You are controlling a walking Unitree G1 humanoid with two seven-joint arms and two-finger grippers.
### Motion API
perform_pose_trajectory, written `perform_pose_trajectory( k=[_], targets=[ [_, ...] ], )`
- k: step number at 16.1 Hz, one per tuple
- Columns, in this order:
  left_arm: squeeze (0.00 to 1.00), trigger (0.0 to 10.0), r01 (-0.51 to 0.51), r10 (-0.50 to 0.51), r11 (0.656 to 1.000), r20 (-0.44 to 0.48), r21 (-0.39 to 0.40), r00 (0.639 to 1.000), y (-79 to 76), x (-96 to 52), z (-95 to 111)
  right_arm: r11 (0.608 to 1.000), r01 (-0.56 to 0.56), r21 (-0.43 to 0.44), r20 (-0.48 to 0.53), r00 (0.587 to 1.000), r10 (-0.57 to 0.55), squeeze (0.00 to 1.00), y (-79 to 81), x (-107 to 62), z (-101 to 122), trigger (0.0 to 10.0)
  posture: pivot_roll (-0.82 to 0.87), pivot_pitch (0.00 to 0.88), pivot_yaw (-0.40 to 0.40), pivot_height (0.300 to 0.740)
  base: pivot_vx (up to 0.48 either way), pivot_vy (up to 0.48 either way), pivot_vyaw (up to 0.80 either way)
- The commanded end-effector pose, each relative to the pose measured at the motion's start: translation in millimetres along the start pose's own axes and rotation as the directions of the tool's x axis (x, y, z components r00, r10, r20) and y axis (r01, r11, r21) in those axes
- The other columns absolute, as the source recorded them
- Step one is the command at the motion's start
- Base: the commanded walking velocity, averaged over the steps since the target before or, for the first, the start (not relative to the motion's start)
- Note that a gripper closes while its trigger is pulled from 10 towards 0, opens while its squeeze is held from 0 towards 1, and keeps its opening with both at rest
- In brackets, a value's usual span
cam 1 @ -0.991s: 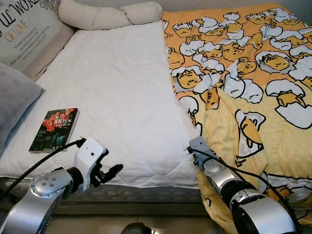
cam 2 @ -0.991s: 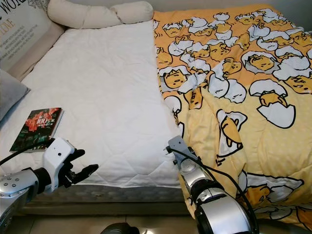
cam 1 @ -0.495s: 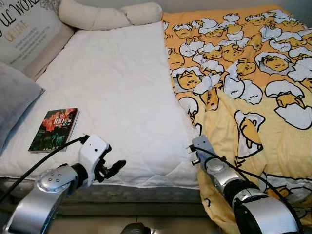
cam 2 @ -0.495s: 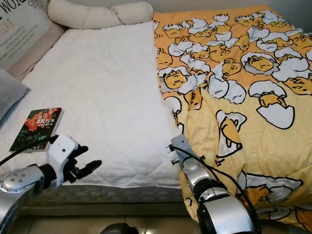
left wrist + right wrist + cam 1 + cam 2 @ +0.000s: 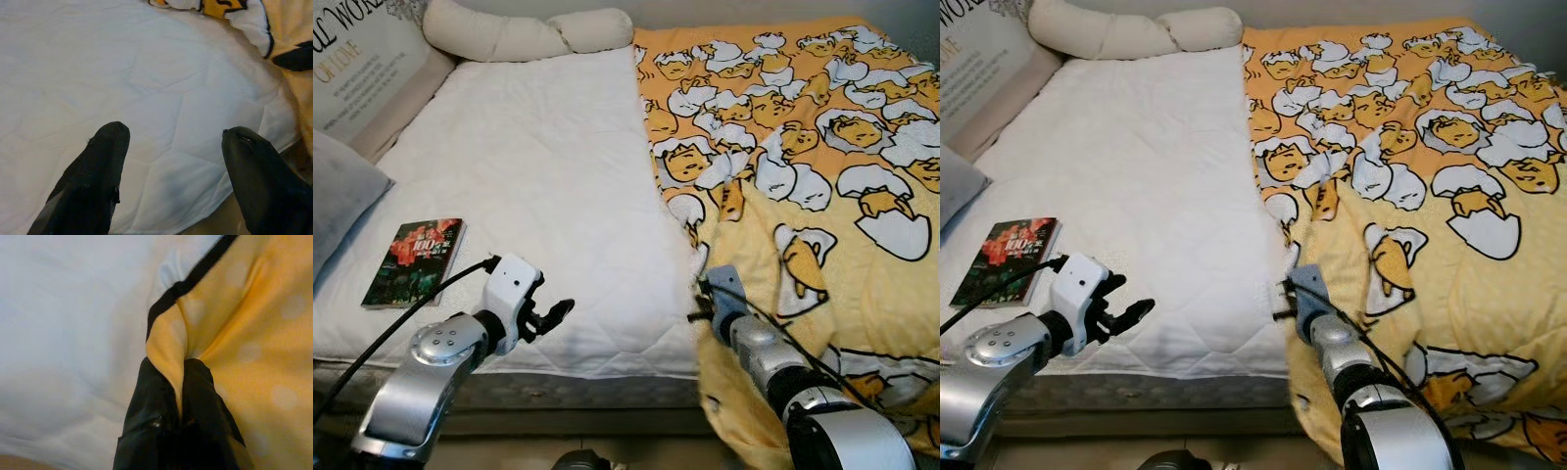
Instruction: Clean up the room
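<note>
Left eye view: the yellow blanket (image 5: 822, 186) covers the right half of the white mattress (image 5: 538, 186); a book (image 5: 415, 260) lies near the left edge. Left wrist view: the left gripper (image 5: 171, 147) hovers over the mattress's near edge, fingers spread wide. Right wrist view: the right gripper (image 5: 180, 396) pinches a fold of the blanket's near-left edge.

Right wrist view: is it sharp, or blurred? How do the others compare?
Right wrist view: soft all over, the white mattress pad smeared; the fingers and the pinched yellow blanket are close and out of focus. Left wrist view: fingers slightly soft, quilting readable. Eye views: evenly lit and sharp, the book cover legible.
</note>
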State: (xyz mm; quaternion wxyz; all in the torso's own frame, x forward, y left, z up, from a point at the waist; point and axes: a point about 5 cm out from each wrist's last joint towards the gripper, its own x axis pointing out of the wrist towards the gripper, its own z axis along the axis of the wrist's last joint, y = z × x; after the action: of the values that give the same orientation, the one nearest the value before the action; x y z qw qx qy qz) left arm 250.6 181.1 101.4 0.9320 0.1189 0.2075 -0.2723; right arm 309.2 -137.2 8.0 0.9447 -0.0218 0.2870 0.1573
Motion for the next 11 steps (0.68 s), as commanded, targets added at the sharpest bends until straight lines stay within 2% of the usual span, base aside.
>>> perform_pose_trajectory(
  k=[1, 2, 3, 4, 6, 7, 8, 10, 11],
  targets=[
    [0.0, 10.0, -0.009, 0.009, 1.0, 0.003, 0.012, 1.0, 0.9, 2.5, 1, 0.995, -0.092, 0.03, 0.079, 0.993, 0.09, 0.0, 3.4, -0.2, 15, 0.0, 0.09, 0.0, 0.071, 0.74, 0.0, 0.0, 0.0],
    [0.0, 10.0, -0.011, 0.011, 1.0, 0.011, 0.012, 1.0, 1.1, 3.7, 2, 0.975, -0.215, 0.057, 0.143, 0.968, 0.205, 0.0, 7.5, -3.5, 26, 0.0, 0.09, 0.0, 0.067, 0.74, 0.0, 0.0, 0.0],
    [0.0, 10.0, -0.014, 0.013, 1.0, 0.014, 0.012, 1.0, 1.9, 2.9, 2, 0.938, -0.332, 0.097, 0.225, 0.926, 0.304, 0.0, 11.6, -10.0, 39, 0.0, 0.09, 0.0, 0.066, 0.74, 0.0, 0.0, 0.0],
    [0.0, 10.0, -0.016, 0.016, 1.0, 0.012, 0.012, 1.0, 2.7, 1.4, 0, 0.91, -0.4, 0.109, 0.262, 0.895, 0.362, 0.0, 14.0, -15.5, 45, 0.0, 0.09, 0.0, 0.066, 0.74, 0.0, 0.0, 0.0],
    [0.0, 10.0, -0.018, 0.018, 1.0, 0.009, 0.014, 1.0, 3.4, 0.2, -2, 0.894, -0.442, 0.078, 0.253, 0.876, 0.411, 0.0, 16.8, -19.3, 42, 0.0, 0.09, 0.0, 0.067, 0.74, 0.0, 0.0, 0.0],
    [0.0, 10.0, -0.02, 0.02, 1.0, 0.004, 0.016, 1.0, 4.2, -1.3, -3, 0.881, -0.472, 0.028, 0.207, 0.865, 0.457, 0.0, 20.9, -23.0, 34, 0.0, 0.09, 0.0, 0.067, 0.74, 0.0, 0.0, 0.0],
    [0.0, 10.0, -0.028, 0.028, 0.999, 0.001, 0.02, 1.0, 6.2, -2.9, -4, 0.848, -0.525, 0.077, 0.222, 0.838, 0.499, 0.0, 27.9, -29.1, 32, 0.0, 0.1, 0.0, 0.066, 0.74, 0.0, 0.0, 0.0],
    [0.0, 10.0, -0.031, 0.031, 0.999, -0.001, 0.022, 1.0, 9.0, -5.4, -4, 0.821, -0.568, 0.048, 0.212, 0.809, 0.548, 0.0, 32.3, -37.9, 32, 0.0, 0.1, 0.0, 0.065, 0.74, 0.0, 0.0, 0.0],
    [0.0, 10.0, -0.021, 0.021, 0.999, -0.001, 0.028, 1.0, 10.9, -9.1, -3, 0.789, -0.613, 0.031, 0.224, 0.774, 0.592, 0.0, 32.0, -49.6, 34, 0.0, 0.11, 0.0, 0.062, 0.74, 0.0, 0.0, 0.0]
  ],
)
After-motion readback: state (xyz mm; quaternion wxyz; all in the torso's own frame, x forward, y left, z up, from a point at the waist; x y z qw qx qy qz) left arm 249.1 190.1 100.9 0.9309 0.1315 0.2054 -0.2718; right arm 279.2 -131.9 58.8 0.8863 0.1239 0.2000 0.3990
